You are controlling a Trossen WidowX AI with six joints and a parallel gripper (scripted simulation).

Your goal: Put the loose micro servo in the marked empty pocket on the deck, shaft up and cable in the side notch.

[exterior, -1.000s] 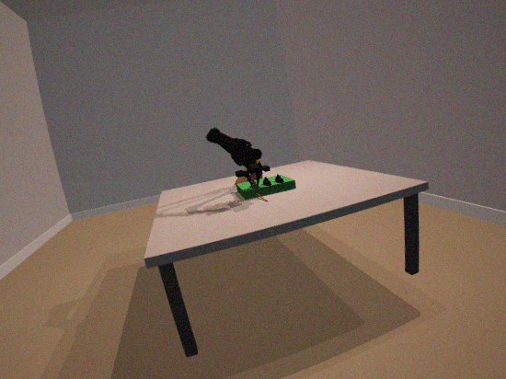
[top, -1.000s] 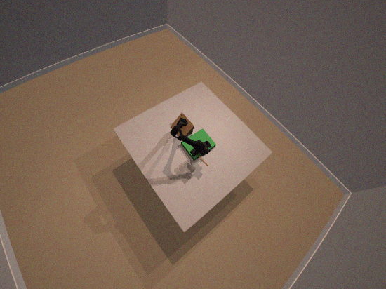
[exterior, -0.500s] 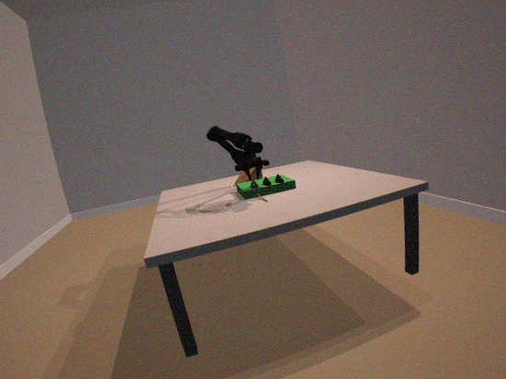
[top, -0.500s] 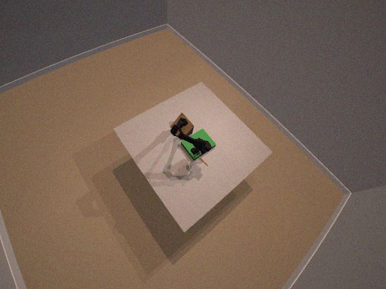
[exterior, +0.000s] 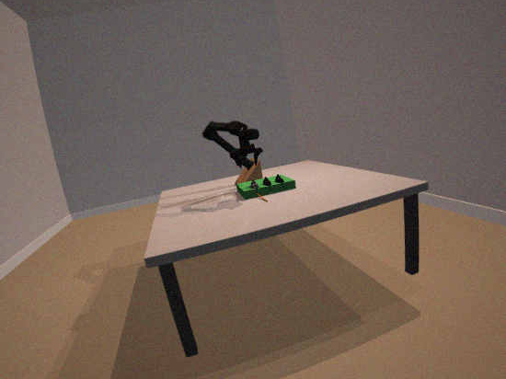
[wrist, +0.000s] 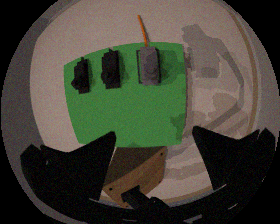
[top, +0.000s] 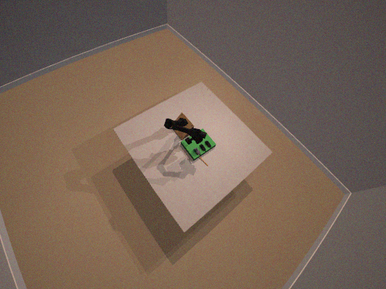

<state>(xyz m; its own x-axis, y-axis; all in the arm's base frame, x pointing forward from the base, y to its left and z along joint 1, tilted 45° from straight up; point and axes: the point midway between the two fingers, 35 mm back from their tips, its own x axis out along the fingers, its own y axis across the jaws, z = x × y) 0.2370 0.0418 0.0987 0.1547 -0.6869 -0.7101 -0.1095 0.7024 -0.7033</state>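
Note:
The grey micro servo [top: 196, 151] [exterior: 254, 185] [wrist: 149, 67] stands in the marked pocket at one end of the green deck [top: 189, 149] [wrist: 125, 120], its shaft side up. A thin dark outline shows beside it in the wrist view. Its orange cable [top: 203, 160] [exterior: 261, 198] [wrist: 142, 29] leaves over the deck's near edge and runs out past it. Whether both ears are fully flat and the cable is down in the notch is too small to tell. My gripper [top: 197, 137] [exterior: 248, 158] [wrist: 155, 133] is open and empty, above and back from the servo, not touching it.
Two black servos [wrist: 111, 69] [wrist: 81, 76] stand in the deck in a row beside the grey one. The arm's brown base block [exterior: 250, 177] [wrist: 142, 170] is close behind the deck. Deck and base stand on the pale table [top: 217, 110] [exterior: 331, 181].

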